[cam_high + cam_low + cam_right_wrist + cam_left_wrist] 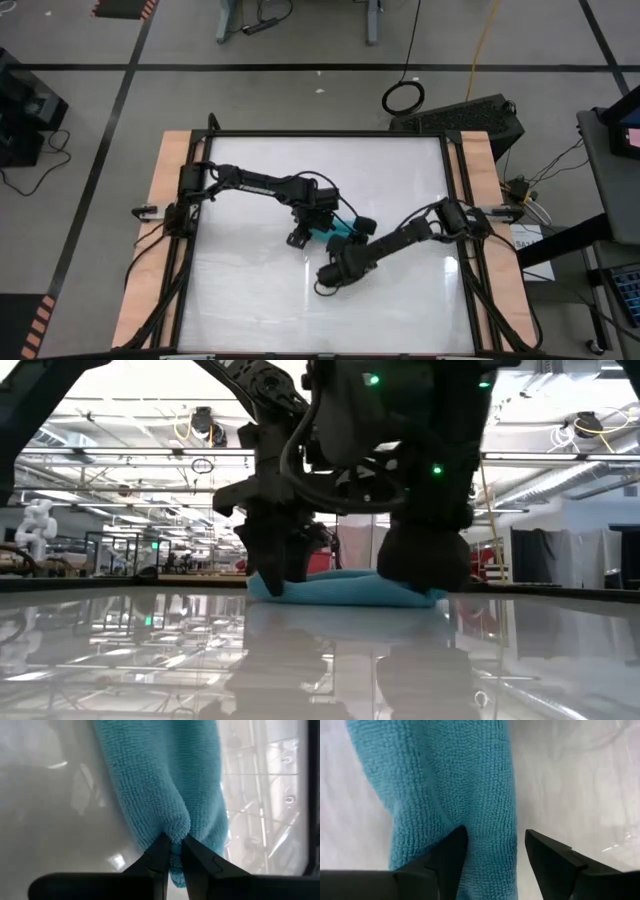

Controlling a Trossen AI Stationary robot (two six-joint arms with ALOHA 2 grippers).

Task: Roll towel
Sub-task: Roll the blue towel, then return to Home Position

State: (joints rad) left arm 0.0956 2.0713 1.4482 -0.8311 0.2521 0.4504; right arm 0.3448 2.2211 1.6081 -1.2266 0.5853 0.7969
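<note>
Glossy white tabletop [320, 670], workshop behind.

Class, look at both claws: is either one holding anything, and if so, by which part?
The right claw is shut on the small turquoise-blue terry towel, pinching a fold at its end. The left claw stands open over the towel, holding nothing.

The towel [338, 227] is showing plain turquoise-blue, unpatterned, against the glossy white table [260, 290]; pale wood is flanking the table's side edges.
</note>
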